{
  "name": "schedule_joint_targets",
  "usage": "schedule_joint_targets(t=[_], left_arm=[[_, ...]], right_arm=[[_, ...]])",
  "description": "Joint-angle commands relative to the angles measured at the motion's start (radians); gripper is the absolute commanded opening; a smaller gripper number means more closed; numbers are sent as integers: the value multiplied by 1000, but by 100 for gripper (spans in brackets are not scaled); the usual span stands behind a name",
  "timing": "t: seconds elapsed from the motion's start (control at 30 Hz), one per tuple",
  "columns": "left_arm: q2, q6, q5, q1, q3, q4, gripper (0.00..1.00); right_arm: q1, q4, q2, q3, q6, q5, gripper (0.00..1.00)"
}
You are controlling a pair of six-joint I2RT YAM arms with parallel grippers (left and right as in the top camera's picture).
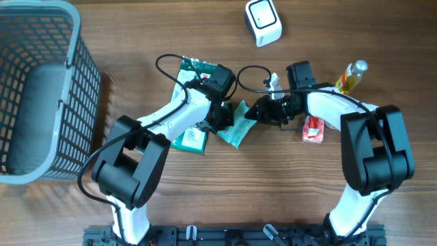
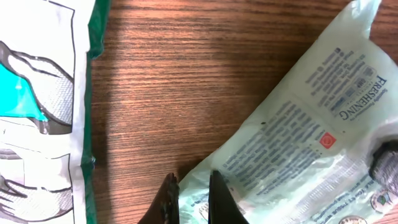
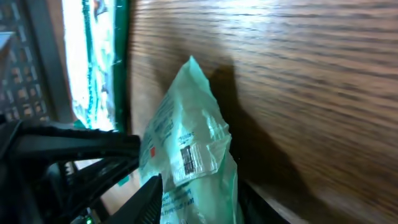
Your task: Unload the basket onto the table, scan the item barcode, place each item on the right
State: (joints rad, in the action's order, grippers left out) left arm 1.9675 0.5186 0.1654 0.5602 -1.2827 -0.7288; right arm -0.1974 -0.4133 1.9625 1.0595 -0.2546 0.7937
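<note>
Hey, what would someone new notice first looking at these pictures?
A pale green pouch mid-table draws the eye: the left end effector pinches its edge, the right end effector straddles it, barcode showing. A grey basket fills the left side; a white scanner sits at the top edge.

Bright, even light comes from above, and the overhead view is sharp. The right wrist view is blurred; the packet (image 3: 193,143) throws a dark shadow on the table (image 3: 311,74).
</note>
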Motion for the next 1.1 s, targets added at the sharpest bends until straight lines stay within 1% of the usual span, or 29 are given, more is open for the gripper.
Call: schedule_joint_targets(t=[0.0,0.07,0.1,0.17,0.27,0.4,0.53,0.57,0.63,0.7,0.73,0.77,0.87,0.97,1.07], left_arm=[[15,10,1,1,8,3,4],[15,10,1,1,8,3,4],[15,10,1,1,8,3,4],[15,10,1,1,8,3,4],[15,10,1,1,8,3,4],[15,10,1,1,8,4,4],[15,10,-1,1,8,8,4],[15,10,-7,1,8,12,4],[15,10,-6,1,8,17,4],[15,10,-6,1,8,19,4],[15,10,-6,1,8,19,4],[15,3,-6,1,7,18,4],[7,-17,-7,-13,-8,12,4],[-26,-18,-7,-55,-57,-1,4],[-71,-17,-85,-135,-111,-1,6]], right_arm=[[1,6,11,-7,43,80,35],[1,6,11,-7,44,80,33],[1,6,11,-7,45,80,29],[1,8,11,-7,45,80,23],[1,9,11,-7,45,80,22],[1,9,11,-7,45,80,13],[0,9,11,-7,45,67,10],[0,8,11,-7,45,26,6],[0,-6,11,-7,43,12,6],[1,-11,11,-7,-8,12,6],[1,-11,11,-7,-26,12,4],[1,-11,11,-7,-23,19,4],[1,-11,10,-7,47,23,4],[1,-6,10,-7,82,39,4],[1,-6,10,-7,100,39,4]])
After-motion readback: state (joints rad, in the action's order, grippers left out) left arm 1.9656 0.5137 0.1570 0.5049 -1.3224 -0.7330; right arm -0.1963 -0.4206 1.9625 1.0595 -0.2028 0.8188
